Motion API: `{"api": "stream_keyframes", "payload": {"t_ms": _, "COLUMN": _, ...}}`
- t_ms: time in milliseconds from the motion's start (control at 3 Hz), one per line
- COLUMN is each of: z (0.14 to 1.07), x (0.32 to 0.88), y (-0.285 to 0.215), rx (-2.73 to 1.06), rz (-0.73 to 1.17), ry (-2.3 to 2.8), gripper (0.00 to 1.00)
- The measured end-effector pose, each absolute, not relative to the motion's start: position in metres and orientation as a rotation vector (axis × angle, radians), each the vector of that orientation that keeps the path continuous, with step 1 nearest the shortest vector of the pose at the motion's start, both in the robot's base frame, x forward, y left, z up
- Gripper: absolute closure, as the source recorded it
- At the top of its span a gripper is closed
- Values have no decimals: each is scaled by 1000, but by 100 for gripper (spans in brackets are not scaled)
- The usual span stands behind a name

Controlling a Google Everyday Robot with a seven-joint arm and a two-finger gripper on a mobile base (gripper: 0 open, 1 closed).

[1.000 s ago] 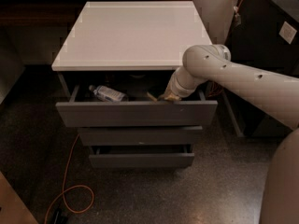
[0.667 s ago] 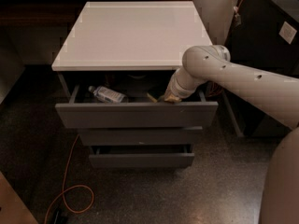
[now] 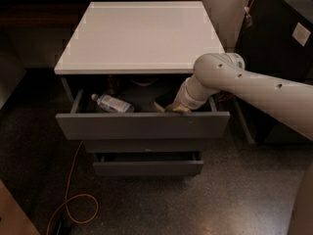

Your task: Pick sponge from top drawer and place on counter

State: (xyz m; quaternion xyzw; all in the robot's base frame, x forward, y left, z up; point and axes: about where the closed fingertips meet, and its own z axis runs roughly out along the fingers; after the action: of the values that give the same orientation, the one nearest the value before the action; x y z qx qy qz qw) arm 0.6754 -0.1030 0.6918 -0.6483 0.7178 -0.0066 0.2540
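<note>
Dark speckled floor (image 3: 29,146) surrounds a grey cabinet, and an orange cable (image 3: 73,199) is seen looped on it, well down and to the left of the gripper (image 3: 177,109). Above and behind the gripper the white tabletop (image 3: 139,33) is spread out; it is judged to be where the sponge is to be set down.

The top drawer (image 3: 142,125) is pulled out towards the camera, evidently so that its contents can be reached from above. Inside it, well to the left of the gripper, a clear bottle (image 3: 111,103) is laid on its side and is left alone as no part of the task. Just beside the gripper on its left, the sponge (image 3: 163,103) is seen as a dark block with a yellow edge, lying in the drawer behind the grey front.

The gripper itself is lowered into the right part of the drawer and is partly hidden by the drawer front. It is clenched, but whether the sponge is touched cannot be told. The steep downward angle of the arm (image 3: 244,82), which is stretched in from the right, is judged to serve to pull the drawer open. Below the gripper, a shallower drawer (image 3: 146,168) is also seen slightly open.

Against the earlier frames a little is changed: the top drawer is pulled further out, the gripper is moved with it, and bottle and sponge are carried along. A pull on the drawer is suggested.
</note>
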Motion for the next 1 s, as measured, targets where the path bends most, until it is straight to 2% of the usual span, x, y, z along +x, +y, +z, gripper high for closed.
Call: {"api": "stream_keyframes", "payload": {"t_ms": 1000, "z": 693, "x": 604, "y": -92, "rx": -1749, "rz": 122, "ry": 1992, "gripper": 100}}
